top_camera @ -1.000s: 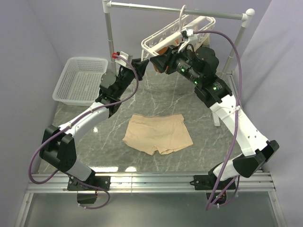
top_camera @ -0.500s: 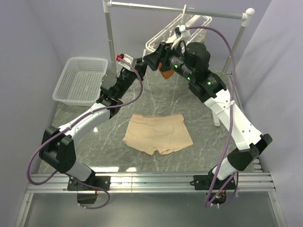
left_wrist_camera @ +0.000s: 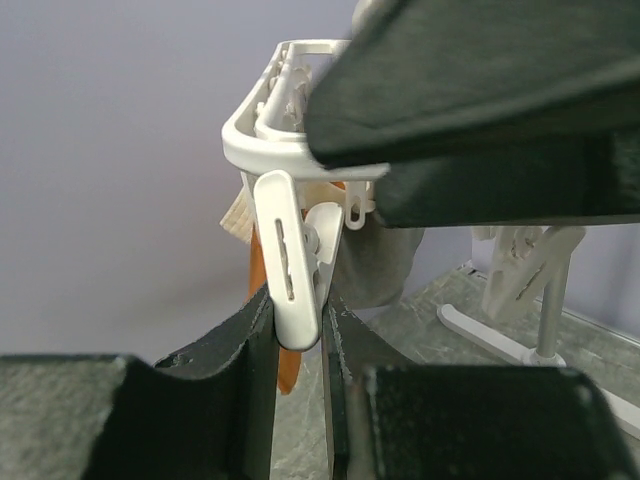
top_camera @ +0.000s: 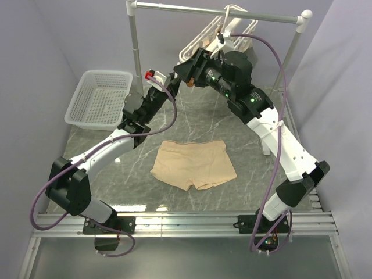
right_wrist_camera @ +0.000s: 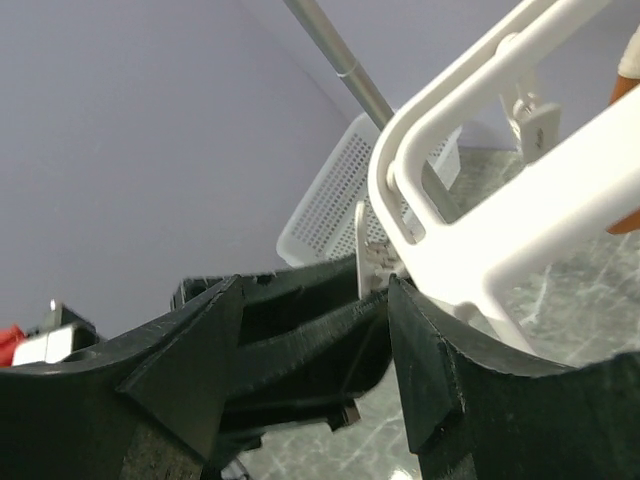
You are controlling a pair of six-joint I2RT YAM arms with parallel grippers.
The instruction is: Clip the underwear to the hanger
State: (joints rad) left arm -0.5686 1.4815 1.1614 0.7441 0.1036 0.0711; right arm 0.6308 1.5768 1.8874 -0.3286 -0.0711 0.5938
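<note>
1. Top view: the hanger is largely hidden behind the right tool and its arm; its clips are too small to tell apart.
2. Left wrist view: the right tool's blurred dark body covers part of the frame; the orange garment shows only as a sliver.
3. Right wrist view: the frame is cut off by the right edge.

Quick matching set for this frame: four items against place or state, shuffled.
Items:
1. underwear
2. basket
3. left pincer
4. hanger

Place or state:
A. hooked on the rail
B. shut on a clip
C. flat on the table
D. at the table's far-left corner

Pairs: 1-C, 2-D, 3-B, 4-A
</note>
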